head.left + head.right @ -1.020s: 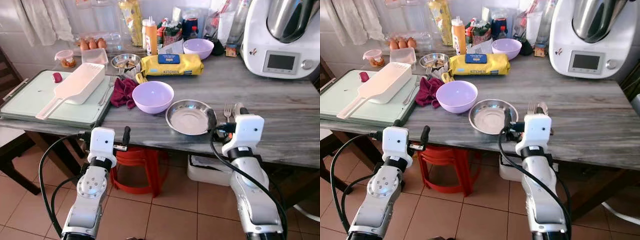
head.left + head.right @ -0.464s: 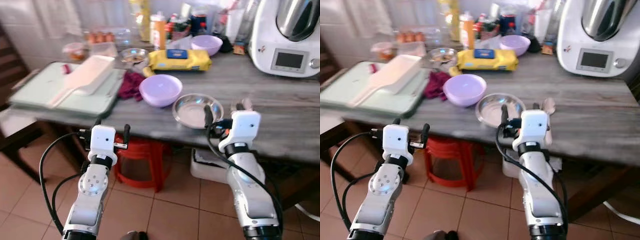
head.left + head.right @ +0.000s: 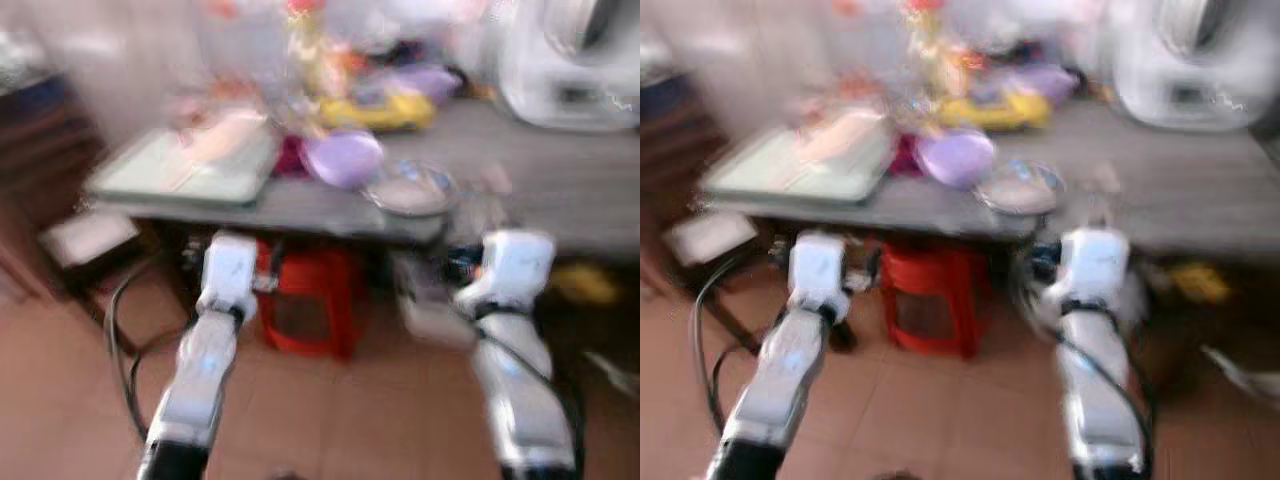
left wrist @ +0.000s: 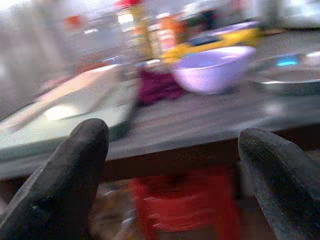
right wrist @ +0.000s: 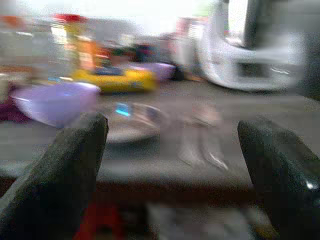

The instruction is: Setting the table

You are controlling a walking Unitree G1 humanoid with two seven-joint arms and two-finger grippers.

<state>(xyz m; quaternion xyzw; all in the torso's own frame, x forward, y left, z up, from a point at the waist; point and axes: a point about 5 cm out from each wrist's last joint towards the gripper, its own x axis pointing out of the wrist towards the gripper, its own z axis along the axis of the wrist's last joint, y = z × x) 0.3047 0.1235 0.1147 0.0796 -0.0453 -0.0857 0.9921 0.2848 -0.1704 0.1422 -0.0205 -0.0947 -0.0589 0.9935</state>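
Note:
Every view is blurred by motion. On the grey table (image 3: 560, 215) a purple bowl (image 3: 343, 158) sits beside a steel plate (image 3: 410, 190), with a fork and spoon (image 5: 200, 145) just past the plate. My left gripper (image 4: 170, 165) is open and empty, held in front of the table edge and a little above it. My right gripper (image 5: 175, 165) is open too, a little above the table top and facing the plate. Both stand apart from the table.
A pale green tray (image 3: 185, 170) holding a white scoop lies at the table's left end. A yellow pack (image 3: 375, 110) and a large white appliance (image 3: 570, 60) stand at the back. A red stool (image 3: 305, 310) sits under the table, and dark wooden furniture (image 3: 50, 170) is at the left.
The whole picture has shifted and blurred, and the table looks farther away and higher, so the camera has moved. Both grippers remain open and empty; the things on the table look unmoved.

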